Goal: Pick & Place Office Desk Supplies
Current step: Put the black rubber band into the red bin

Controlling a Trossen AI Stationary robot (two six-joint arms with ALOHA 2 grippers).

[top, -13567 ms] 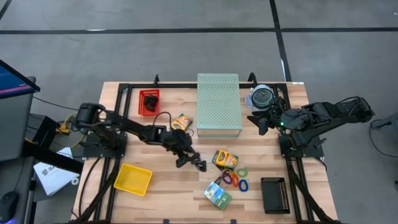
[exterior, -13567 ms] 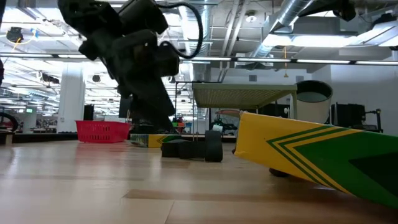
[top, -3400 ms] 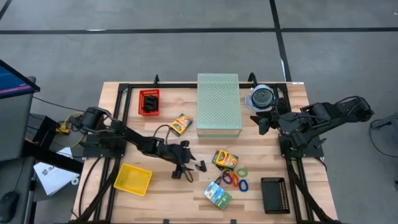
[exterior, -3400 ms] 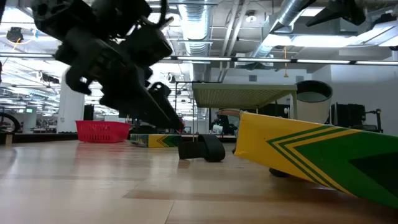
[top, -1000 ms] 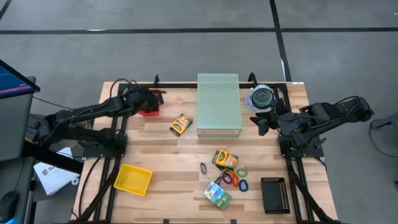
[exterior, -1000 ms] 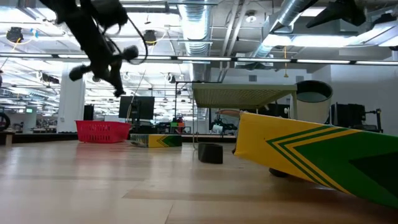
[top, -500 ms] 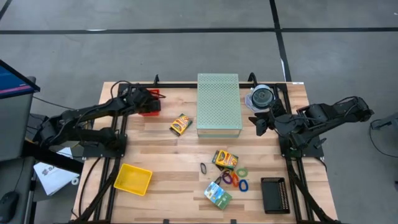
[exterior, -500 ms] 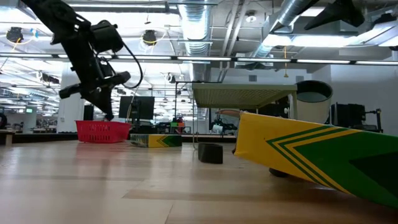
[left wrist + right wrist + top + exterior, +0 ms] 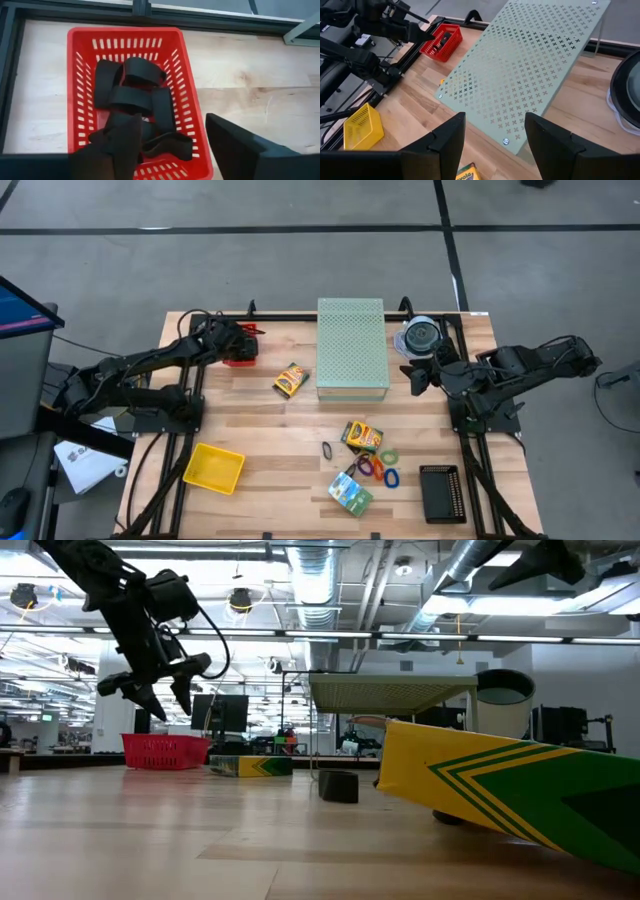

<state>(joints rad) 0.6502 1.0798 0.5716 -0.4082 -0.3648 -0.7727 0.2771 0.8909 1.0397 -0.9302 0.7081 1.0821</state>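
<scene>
Red basket [image 9: 80, 90] beneath left gripper [image 9: 172, 145], fingers spread apart.

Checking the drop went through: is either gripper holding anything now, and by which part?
Nothing is held. The left gripper hangs open above the red basket of black bands; the right gripper is open, empty.

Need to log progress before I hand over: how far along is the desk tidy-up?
Done: several black bands lie in the red basket. In hand: nothing; the left gripper hangs open above that basket, the right gripper waits open beside the perforated box. Left: one black band, crayon boxes, coloured loops and a packet.
</scene>
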